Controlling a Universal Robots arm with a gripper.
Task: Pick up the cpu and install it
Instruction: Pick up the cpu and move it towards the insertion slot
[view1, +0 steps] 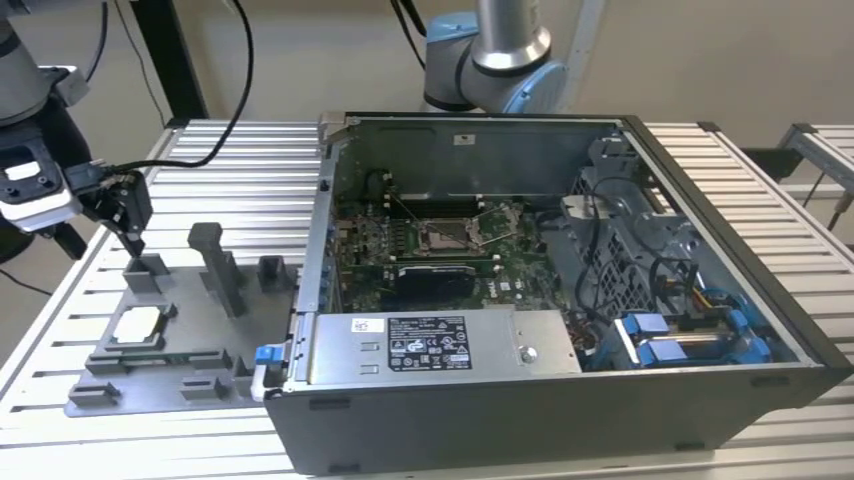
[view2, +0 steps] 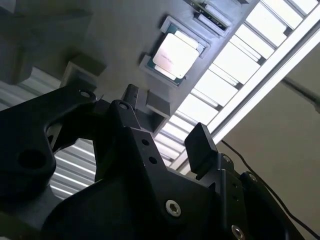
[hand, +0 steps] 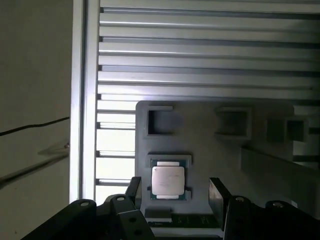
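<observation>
The cpu (view1: 138, 325) is a small square chip with a silvery top, lying flat in a recess of the grey plastic tray (view1: 200, 322) at the exterior view's left. In both wrist views the cpu (hand: 168, 180) (view2: 173, 51) rests in its tray pocket. My gripper (view1: 132, 238) hangs above the tray's far end, apart from the chip. My gripper (hand: 175, 194) (view2: 165, 122) is open, its black fingers (hand: 218, 192) spread with nothing between them. The metal-framed socket (view1: 445, 237) sits on the motherboard inside the open computer case (view1: 561, 400).
The tray carries upright posts (view1: 220, 265) and small blocks close to my gripper. Everything stands on a slatted aluminium table (view1: 240, 160) whose edge (hand: 77, 100) runs just beyond the tray. Another arm's base (view1: 487, 60) rises behind the case. Cables trail at the back left.
</observation>
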